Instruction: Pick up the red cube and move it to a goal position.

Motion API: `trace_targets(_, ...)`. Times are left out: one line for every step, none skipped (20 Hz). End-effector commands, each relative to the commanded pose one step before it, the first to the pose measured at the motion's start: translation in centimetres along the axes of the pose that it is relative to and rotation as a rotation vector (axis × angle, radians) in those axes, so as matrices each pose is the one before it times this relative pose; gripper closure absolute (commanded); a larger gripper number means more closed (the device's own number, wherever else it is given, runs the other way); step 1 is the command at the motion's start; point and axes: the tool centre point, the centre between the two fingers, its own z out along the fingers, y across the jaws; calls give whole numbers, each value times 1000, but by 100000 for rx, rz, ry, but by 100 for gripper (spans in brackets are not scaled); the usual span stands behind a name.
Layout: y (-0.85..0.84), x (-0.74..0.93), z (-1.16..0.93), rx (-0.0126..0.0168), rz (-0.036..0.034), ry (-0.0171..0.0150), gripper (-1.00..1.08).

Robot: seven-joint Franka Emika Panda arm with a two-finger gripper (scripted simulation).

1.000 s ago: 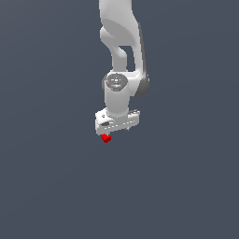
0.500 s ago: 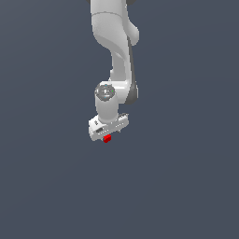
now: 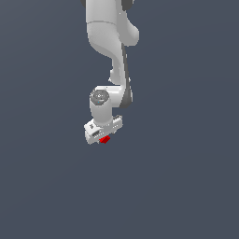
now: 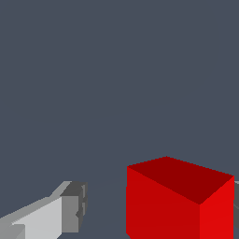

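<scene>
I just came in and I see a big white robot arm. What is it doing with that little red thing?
The white robot arm is working with the red cube. The cube sits right under its pincer, between the fingers. In the wrist view one finger stands a little apart from the cube, so I cannot tell if the grip is tight. All around is plain grey ground, and no goal mark shows.

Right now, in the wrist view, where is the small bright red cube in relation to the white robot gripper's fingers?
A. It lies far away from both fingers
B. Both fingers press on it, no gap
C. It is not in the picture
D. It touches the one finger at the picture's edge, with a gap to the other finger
D: the red cube sits against one finger, while grey background shows between it and the other finger of the gripper.
</scene>
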Motion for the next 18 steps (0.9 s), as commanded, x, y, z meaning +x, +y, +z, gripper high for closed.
trace_targets(-233,-327,763,850,-1335,-816,-92)
trace_targets(41,-5,36,-13,-137,-12,-92)
trace_targets(31,-14,10,0,0,0,-92)
trace_targets(0,0,0,0,0,0,108)
trace_targets(0,0,0,0,0,0,108)
trace_targets(0,0,0,0,0,0,108)
trace_targets(0,0,0,0,0,0,108)
trace_targets(0,0,0,0,0,0,108)
trace_targets(0,0,0,0,0,0,108)
trace_targets(0,0,0,0,0,0,108)
trace_targets(0,0,0,0,0,0,108)
trace_targets(0,0,0,0,0,0,108)
trace_targets(0,0,0,0,0,0,108)
trace_targets(3,-1,-12,0,0,0,108)
trace_targets(-4,3,-27,0,0,0,108)
trace_targets(-12,9,-82,0,0,0,108)
trace_targets(-20,15,-137,0,0,0,108)
trace_targets(-28,21,-192,0,0,0,108)
